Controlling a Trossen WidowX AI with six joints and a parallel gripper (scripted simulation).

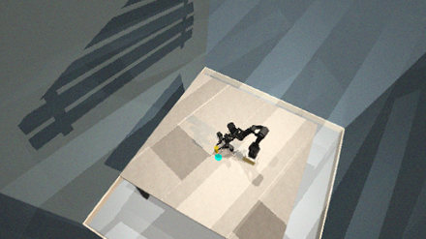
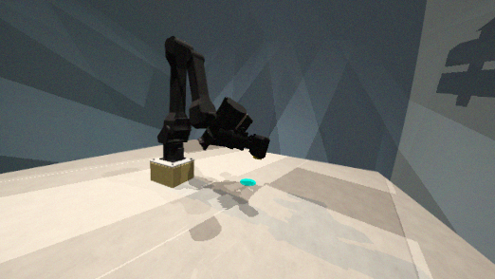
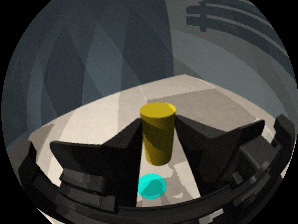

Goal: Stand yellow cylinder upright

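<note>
The yellow tall cylinder (image 1: 216,149) (image 2: 257,158) (image 3: 158,140) is held above the table. In the wrist view it stands between the fingers with its top face showing. In the exterior view only a sliver shows below the fingers, so its exact tilt is hard to tell. My gripper (image 2: 260,146) (image 3: 158,121) is shut on it and reaches outward, pitched slightly down. The cyan circle (image 1: 218,157) (image 2: 247,182) (image 3: 152,186) lies flat on the table, below the gripper and apart from the cylinder. In the wrist view it shows below the cylinder's lower end.
The arm's base stands on a brown block (image 1: 248,160) (image 2: 172,173) on the pale table (image 1: 210,191) (image 2: 119,228). Shadows of the arm and darker patches lie across the table top. The table's edges lie well away from the circle.
</note>
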